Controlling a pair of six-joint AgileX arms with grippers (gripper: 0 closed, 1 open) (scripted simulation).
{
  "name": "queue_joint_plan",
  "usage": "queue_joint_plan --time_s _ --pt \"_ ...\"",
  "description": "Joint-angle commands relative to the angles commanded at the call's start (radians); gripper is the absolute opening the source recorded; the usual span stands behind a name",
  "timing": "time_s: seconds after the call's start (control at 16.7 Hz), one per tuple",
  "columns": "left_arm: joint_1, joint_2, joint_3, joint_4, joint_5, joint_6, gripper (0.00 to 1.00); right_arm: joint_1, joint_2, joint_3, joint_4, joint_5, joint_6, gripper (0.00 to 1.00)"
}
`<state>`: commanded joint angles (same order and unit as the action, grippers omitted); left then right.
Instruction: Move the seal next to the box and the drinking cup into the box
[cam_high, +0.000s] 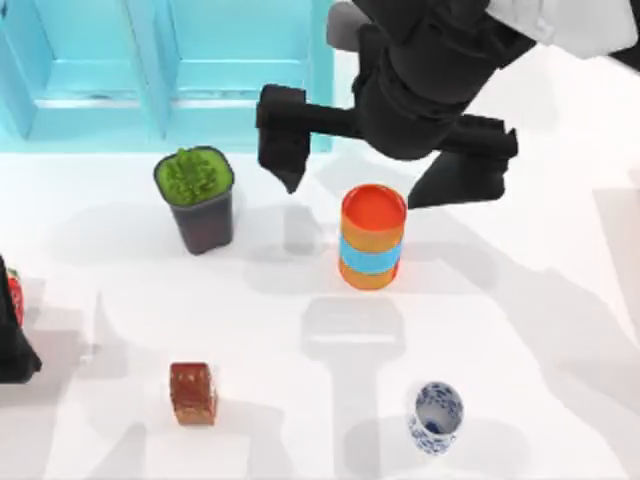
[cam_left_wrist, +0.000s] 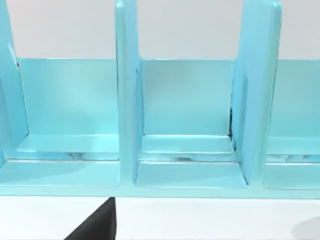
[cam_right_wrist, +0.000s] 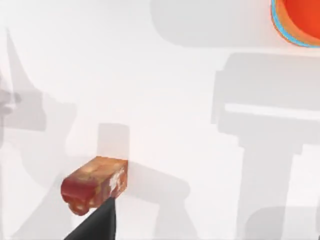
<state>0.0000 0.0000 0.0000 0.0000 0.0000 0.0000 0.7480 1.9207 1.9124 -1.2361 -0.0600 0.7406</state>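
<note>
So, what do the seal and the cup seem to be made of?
The seal looks like polished stone: mottled reddish-brown with pale patches and a slight sheen, though painted resin would look much the same. The cup looks like glazed porcelain: white body, blue painted pattern, thin round rim.

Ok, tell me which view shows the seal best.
The right wrist view: the seal appears large, its mottled faces plain, though a dark fingertip overlaps its edge. The top view shows it whole but small. The left wrist view faces the blue box.
</note>
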Motion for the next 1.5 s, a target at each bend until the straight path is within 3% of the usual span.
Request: queue_joint_plan --time_s 0.36,0.66,1.5 --pt "0.000 0.000 0.000 0.000 0.000 0.000 1.00 0.189 0.498 0.560 -0.306 0.028 0.203 1.00" --pt "0.000 0.000 0.000 0.000 0.000 0.000 1.00 0.288 0.751 0.885 -0.451 0.058 0.315 1.00" --pt "0.000 0.000 0.000 0.000 0.000 0.000 1.00 0.319 0.918 1.105 -0.519 0.071 0.352 1.00"
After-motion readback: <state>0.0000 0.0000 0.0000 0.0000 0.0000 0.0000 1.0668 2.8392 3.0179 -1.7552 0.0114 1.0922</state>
